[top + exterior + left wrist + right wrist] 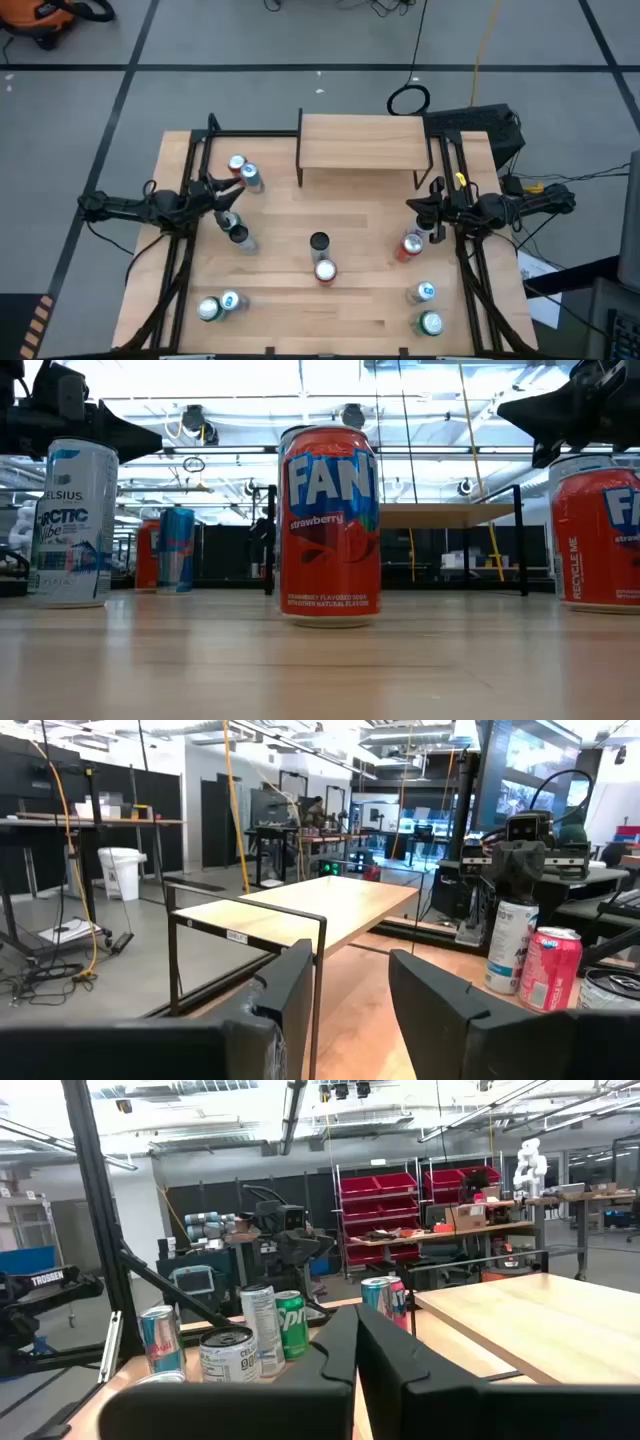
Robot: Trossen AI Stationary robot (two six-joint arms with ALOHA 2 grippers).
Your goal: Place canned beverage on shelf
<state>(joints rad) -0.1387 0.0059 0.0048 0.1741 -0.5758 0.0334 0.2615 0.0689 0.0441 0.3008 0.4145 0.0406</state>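
The shelf stands bare at twelve o'clock. Cans are scattered about the table; the red can sits near centre, upright. The left gripper, at nine o'clock, has its fingers apart and empty; the right gripper, at three, is closed on nothing. The can is probably full, so rigid, smooth-sided and slippery: grasp mid-body.

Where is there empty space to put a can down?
The shelf top is bare. The table is also open in front of the shelf, between both arms, down to the black can. It's crowded at the left edge and the right front corner, where cans cluster.
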